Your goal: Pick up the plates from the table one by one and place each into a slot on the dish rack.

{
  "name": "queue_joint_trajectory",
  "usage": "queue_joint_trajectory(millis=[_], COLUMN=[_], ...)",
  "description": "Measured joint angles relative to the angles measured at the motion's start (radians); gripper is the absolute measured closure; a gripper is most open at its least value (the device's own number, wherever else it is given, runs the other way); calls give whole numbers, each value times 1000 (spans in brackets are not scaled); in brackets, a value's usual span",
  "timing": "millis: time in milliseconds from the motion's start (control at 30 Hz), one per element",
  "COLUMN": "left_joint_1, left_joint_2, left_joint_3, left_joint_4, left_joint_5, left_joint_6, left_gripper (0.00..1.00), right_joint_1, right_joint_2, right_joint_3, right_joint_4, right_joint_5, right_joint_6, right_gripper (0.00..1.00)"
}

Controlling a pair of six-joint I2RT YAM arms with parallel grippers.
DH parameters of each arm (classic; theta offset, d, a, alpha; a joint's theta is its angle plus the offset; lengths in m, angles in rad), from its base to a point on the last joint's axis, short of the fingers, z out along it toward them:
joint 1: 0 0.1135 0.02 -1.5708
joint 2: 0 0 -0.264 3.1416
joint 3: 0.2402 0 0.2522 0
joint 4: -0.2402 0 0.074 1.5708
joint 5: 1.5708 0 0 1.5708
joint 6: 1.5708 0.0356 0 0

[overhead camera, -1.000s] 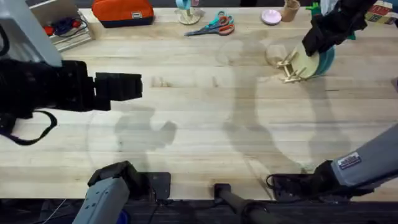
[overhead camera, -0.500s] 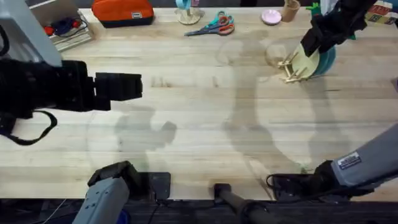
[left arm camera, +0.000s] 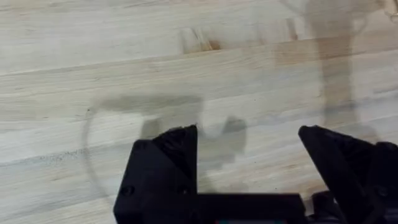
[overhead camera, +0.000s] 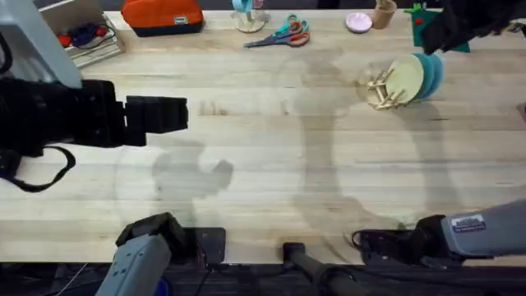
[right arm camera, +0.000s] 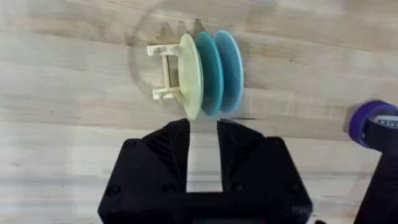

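Observation:
The small wooden dish rack (overhead camera: 380, 89) stands at the far right of the table (overhead camera: 271, 164). Three plates stand upright in it: a cream one (overhead camera: 404, 78) in front and two teal ones (overhead camera: 431, 72) behind. In the right wrist view the rack (right arm camera: 163, 70), the cream plate (right arm camera: 189, 74) and the teal plates (right arm camera: 217, 68) lie just beyond my right gripper (right arm camera: 203, 124), which is narrowly open and holds nothing. Overhead, the right gripper (overhead camera: 444, 31) hovers behind the rack. My left gripper (left arm camera: 249, 149) is wide open over bare wood, at the left (overhead camera: 156, 119).
Along the far edge sit an orange pouch (overhead camera: 162, 14), scissors (overhead camera: 283, 34), a pink disc (overhead camera: 358, 22) and an open box of cables and small things at the far left. A purple object (right arm camera: 367, 121) lies well to the right of the rack, at the table's right edge.
My right gripper has let go of the cream plate and drawn back from the rack toward the far right. The plate stays standing in its slot. The left arm has not moved.

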Motion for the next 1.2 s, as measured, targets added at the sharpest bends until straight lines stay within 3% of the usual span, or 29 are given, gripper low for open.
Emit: queue_joint_trajectory(millis=[233,467,833,1200], left_joint_1=[0,0,0,0], left_joint_2=[0,0,0,0], left_joint_3=[0,0,0,0], left_joint_4=[0,0,0,0], left_joint_5=[0,0,0,0], left_joint_6=[0,0,0,0], left_gripper=[8,7,8,7], right_joint_1=[0,0,0,0], right_joint_2=[-153,-335,-514,-544], right_joint_3=[0,1,2,3], right_joint_4=[-50,-104,-180,-202], right_joint_5=[0,0,0,0], right_joint_6=[0,-4,0,0], right_gripper=[594,103,9,7])
